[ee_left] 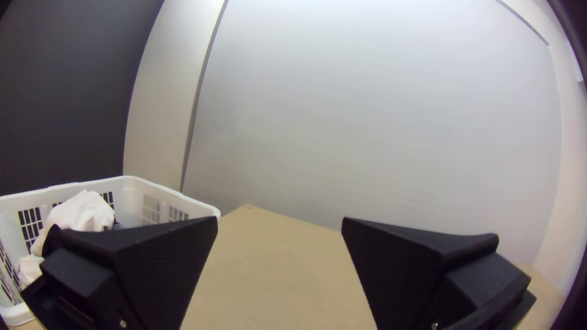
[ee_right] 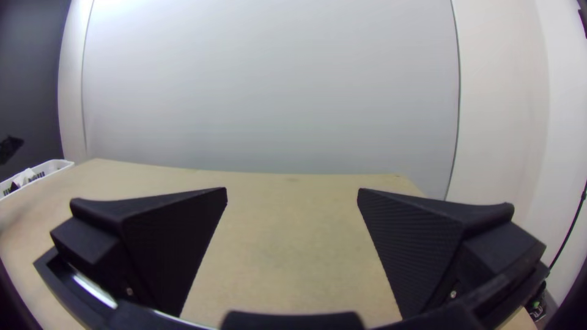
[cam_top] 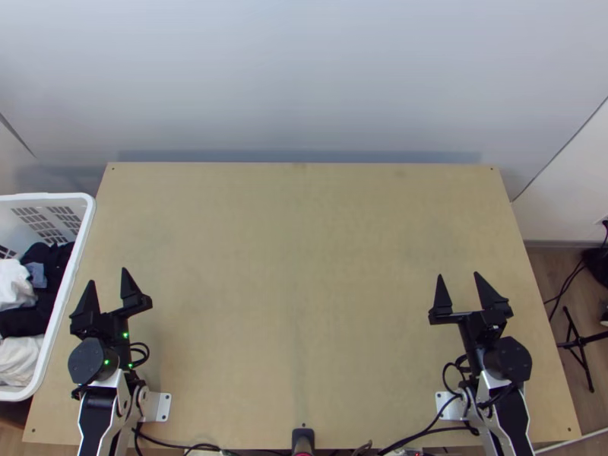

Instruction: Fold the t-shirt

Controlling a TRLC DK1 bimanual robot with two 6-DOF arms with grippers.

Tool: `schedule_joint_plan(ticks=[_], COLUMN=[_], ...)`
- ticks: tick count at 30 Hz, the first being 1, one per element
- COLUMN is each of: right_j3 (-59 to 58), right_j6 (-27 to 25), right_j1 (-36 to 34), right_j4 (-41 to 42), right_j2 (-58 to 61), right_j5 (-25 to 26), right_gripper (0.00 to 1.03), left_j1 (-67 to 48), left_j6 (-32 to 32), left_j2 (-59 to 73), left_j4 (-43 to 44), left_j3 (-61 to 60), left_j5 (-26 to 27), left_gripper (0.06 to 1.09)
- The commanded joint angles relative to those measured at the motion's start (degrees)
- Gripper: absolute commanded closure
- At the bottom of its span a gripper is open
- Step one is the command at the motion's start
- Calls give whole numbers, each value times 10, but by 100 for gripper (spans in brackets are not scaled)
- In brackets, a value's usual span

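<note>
My left gripper [cam_top: 108, 275] and right gripper [cam_top: 457, 274] are both wide over one surface [cam_top: 304, 266]. One basket [cam_top: 45, 196] beside it holds bunched cloths [cam_top: 14, 287], two patches white; which is the t-shirt, I can't tell.

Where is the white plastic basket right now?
The basket sits at the top view's left edge, alongside the left side of the light wooden table, just left of the left arm's black tool.

White and dark clothes [cam_top: 17, 284] lie bunched in a basket [cam_top: 45, 196].
</note>
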Motion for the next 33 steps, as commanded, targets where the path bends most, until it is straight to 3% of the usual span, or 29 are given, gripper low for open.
schedule_joint_plan(ticks=[1, 33], right_j3=[0, 0], right_j6=[2, 1], right_j1=[0, 0], right_j4=[0, 0], right_j2=[0, 0], right_j5=[0, 0], right_gripper=[4, 4], left_j1=[0, -66], left_j6=[0, 12], left_j2=[0, 0], left_j4=[0, -3], left_j3=[0, 0], left_j5=[0, 33], left_gripper=[10, 10])
